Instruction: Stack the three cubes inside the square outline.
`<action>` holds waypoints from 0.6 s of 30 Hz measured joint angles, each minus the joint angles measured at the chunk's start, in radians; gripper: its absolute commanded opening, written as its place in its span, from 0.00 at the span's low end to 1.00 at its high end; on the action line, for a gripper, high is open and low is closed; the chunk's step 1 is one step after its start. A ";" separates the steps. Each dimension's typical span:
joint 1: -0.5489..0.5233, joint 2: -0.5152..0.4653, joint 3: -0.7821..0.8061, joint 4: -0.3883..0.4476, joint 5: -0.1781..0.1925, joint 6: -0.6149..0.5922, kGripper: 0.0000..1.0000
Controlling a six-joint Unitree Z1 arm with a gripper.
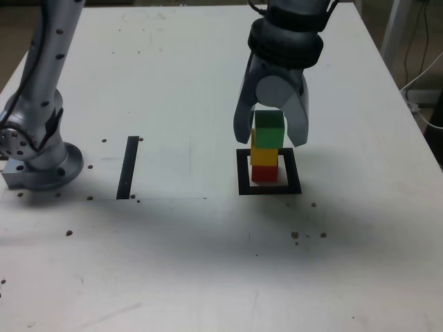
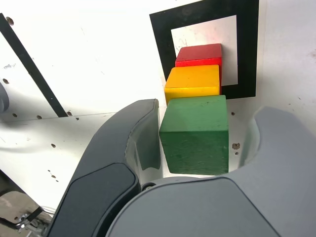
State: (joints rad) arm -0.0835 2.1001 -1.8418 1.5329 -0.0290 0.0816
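I saw my arm reaching down over the white table, gripper parted around the green cube, a gap on one side. Green sat atop yellow and red inside the outline.

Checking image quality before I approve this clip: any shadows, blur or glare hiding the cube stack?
Exterior view: soft but readable, a broad grey shadow crosses the table in front of the square outline. Wrist view: sharp; the green cube shows scuffs, the gripper fills the foreground, no glare.
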 measured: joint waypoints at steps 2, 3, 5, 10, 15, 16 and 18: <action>0.000 0.001 0.001 0.000 0.000 0.000 1.00; 0.000 0.001 0.002 0.000 0.000 0.001 1.00; 0.001 0.001 0.003 0.000 0.000 0.001 1.00; 0.001 -0.009 0.012 0.000 0.016 0.001 1.00; 0.002 -0.093 0.040 0.000 0.066 -0.020 1.00; 0.002 -0.111 0.049 0.000 0.076 -0.026 1.00; 0.002 -0.151 0.074 0.001 0.092 -0.039 1.00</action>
State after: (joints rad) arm -0.0819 1.9493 -1.7682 1.5338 0.0628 0.0424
